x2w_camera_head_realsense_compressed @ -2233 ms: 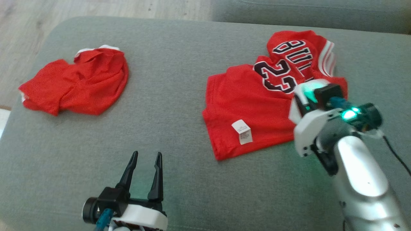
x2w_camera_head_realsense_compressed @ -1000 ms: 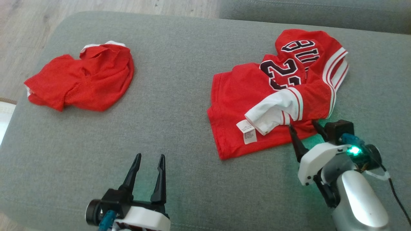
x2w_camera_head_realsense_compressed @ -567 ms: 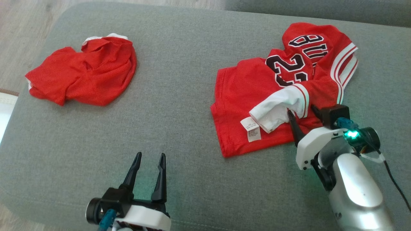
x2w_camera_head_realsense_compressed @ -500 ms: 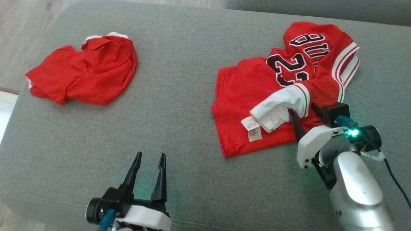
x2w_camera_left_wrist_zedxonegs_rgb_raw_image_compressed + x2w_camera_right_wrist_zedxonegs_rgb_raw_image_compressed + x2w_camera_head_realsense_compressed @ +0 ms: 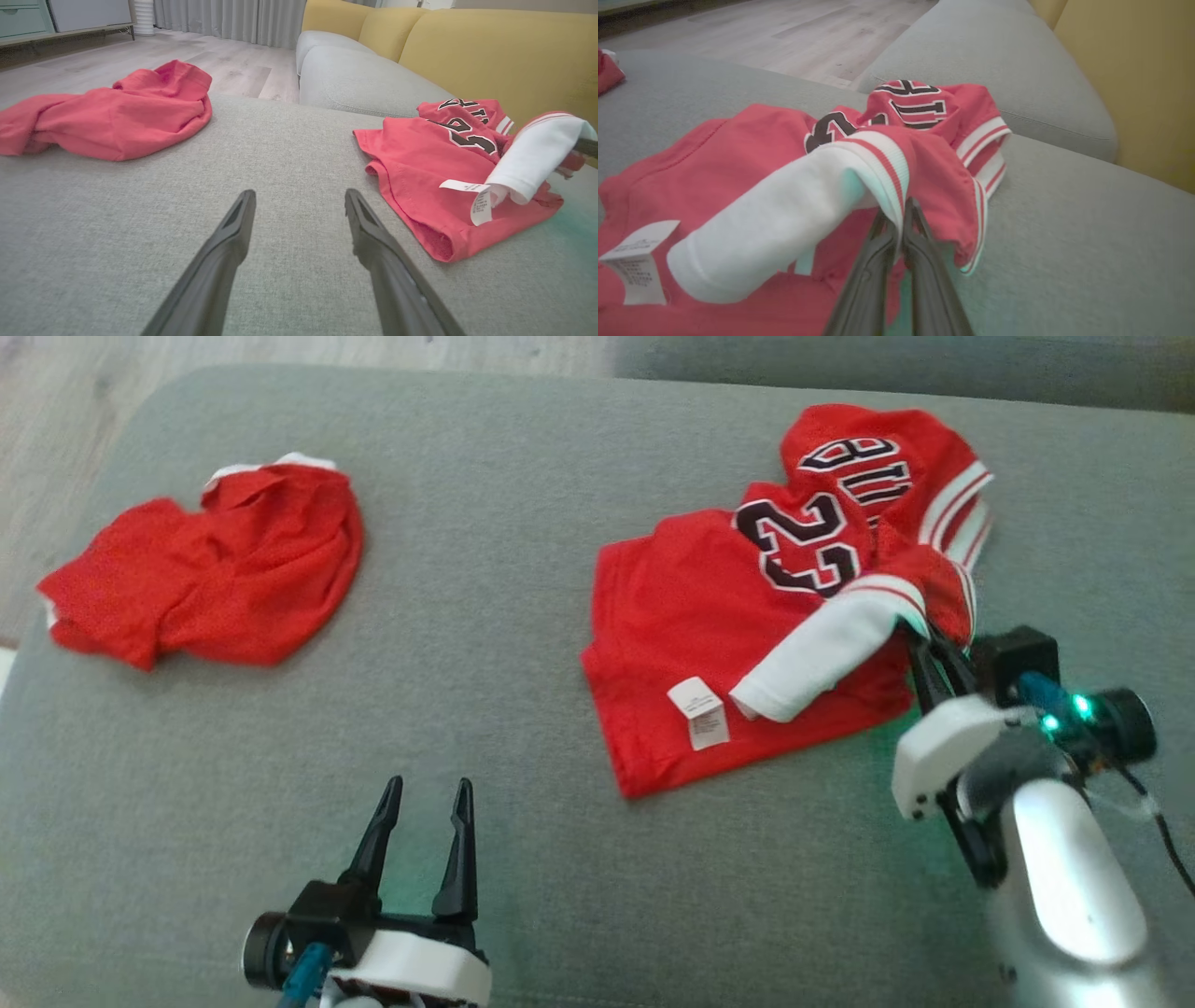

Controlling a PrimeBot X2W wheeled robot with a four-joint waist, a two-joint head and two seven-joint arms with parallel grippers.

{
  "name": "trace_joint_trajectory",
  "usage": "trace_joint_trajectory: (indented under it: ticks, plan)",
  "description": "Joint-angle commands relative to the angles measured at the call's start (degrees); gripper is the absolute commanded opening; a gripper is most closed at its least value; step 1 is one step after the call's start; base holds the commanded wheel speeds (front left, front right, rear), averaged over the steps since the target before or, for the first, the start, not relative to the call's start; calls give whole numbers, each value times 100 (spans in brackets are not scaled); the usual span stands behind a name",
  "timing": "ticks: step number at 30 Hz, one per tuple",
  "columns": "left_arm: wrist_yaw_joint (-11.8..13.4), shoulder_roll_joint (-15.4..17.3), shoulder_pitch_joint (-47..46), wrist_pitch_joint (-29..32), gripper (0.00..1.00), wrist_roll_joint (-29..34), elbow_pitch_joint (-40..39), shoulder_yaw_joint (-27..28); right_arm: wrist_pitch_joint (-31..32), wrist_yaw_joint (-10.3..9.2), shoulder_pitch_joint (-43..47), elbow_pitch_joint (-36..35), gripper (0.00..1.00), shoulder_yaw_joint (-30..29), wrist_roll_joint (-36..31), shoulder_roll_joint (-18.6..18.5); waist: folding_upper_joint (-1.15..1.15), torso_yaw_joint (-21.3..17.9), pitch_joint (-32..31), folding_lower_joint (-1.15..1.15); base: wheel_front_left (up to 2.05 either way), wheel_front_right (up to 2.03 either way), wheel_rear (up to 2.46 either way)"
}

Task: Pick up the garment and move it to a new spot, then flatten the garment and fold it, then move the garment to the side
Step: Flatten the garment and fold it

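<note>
Grey fabric cushion (image 5: 523, 523) takes up most of the scene, with pale wood floor (image 5: 75, 392) past its far left edge, a second grey cushion (image 5: 364, 79) behind it, and a yellow sofa back (image 5: 490, 46) on the far right. The jersey (image 5: 691, 607) is red and sits on the right half of the cushion, crumpled rather than flat, with a black "23" and lettering bunched at its far end. Its white label (image 5: 698, 709) lies on the near left part. A sleeve (image 5: 822, 653) turned white side out runs across the near right part, its loose end just beside the label. My right fingers (image 5: 924, 665) are at the jersey's right edge, pressed together on the striped cuff of that sleeve. The pinched bit is raised a little off the rest of the jersey, and the sleeve droops down from it to the left. The body of the jersey lies on the cushion. My left fingers (image 5: 459, 807) are spread wide and hold nothing. They sit low over bare cushion at the near middle, well apart from the jersey, tips pointing far. A second red garment (image 5: 215, 569) lies in a heap at the far left of the cushion, a bit of white trim at its far edge, touched by neither set of fingers.
</note>
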Motion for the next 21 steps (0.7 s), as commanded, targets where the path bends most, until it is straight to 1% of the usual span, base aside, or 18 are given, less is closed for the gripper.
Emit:
trace_joint_trajectory:
  ticks: [1, 4, 8, 12, 15, 17, 21]
  plan:
    - [26, -5, -94, -56, 100, -23, -186, 232, 167, 22, 274, -567, 0, 46, -121, 49, 0, -180, -100, 0, 0, 0, 0]
    - [25, -5, -56, -56, 100, -14, -200, 257, 532, 22, 682, -1285, 0, 1, -197, -145, 0, -327, -157, 0, 0, 0, 0]
    - [25, -5, -23, -56, 100, 0, -221, 289, 1083, 22, 1196, -2275, 0, -75, -142, -596, 0, -487, -190, 0, 0, 0, 0]
    - [-2, -5, -27, -56, 100, 13, -226, 286, 1549, 22, 1519, -2886, 0, -225, 10, -1113, 0, -545, -165, 0, 0, 0, 0]
    - [-25, -5, -68, -56, 100, 22, -219, 271, 1861, 22, 1672, -3082, 0, -278, 151, -1404, 0, -514, -127, 0, 0, 0, 0]
    - [-32, -5, -87, -56, 100, 39, -210, 276, 2025, 22, 1712, -3072, 0, -331, 206, -1559, 0, -479, -95, 0, 0, 0, 0]
    - [-60, -5, -133, -56, 100, 61, -183, 273, 2111, 22, 1605, -2659, 0, -420, 219, -1686, 0, -382, -39, 0, 0, 0, 0]
